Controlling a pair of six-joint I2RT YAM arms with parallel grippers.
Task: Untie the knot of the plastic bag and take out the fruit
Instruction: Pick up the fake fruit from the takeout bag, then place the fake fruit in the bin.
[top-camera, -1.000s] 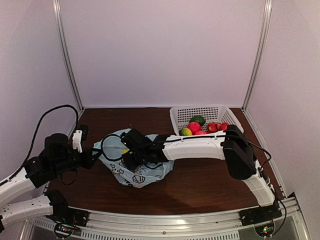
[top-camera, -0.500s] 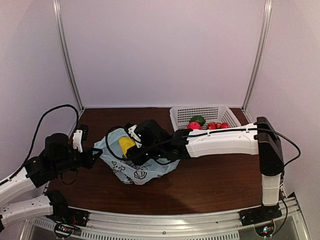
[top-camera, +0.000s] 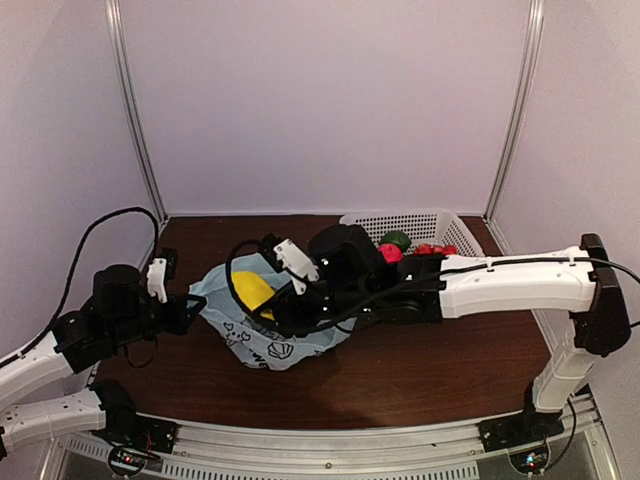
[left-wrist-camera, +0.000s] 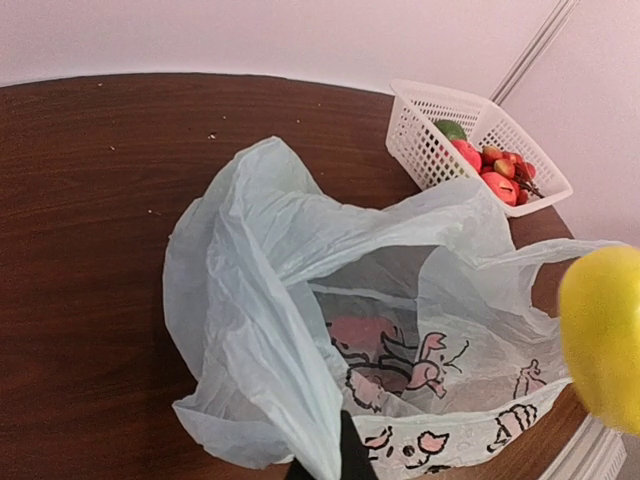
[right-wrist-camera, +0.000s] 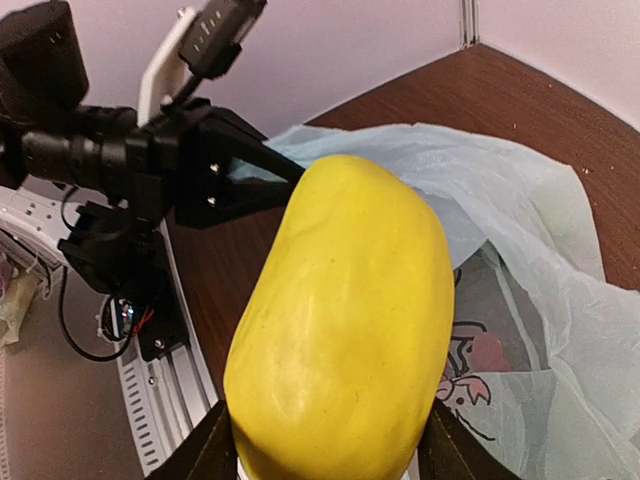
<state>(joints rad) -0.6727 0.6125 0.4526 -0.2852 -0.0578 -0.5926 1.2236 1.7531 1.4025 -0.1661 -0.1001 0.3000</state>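
Note:
The pale blue plastic bag lies on the brown table with its mouth wide open; no knot shows. My left gripper is shut on the bag's left edge, pinching the film at the bottom of the left wrist view. My right gripper hovers over the bag's mouth, shut on a yellow oval fruit between its black fingers. The same yellow fruit appears at the right of the left wrist view. A reddish shape shows through the film; fruit or print, I cannot tell.
A white perforated basket stands at the back right with red fruit and a green one in it. The basket lies beyond the bag. Metal frame posts and white walls close in the table.
My right gripper has come up out of the bag with the yellow fruit and drawn slightly right. The left gripper has kept its hold on the bag's edge.

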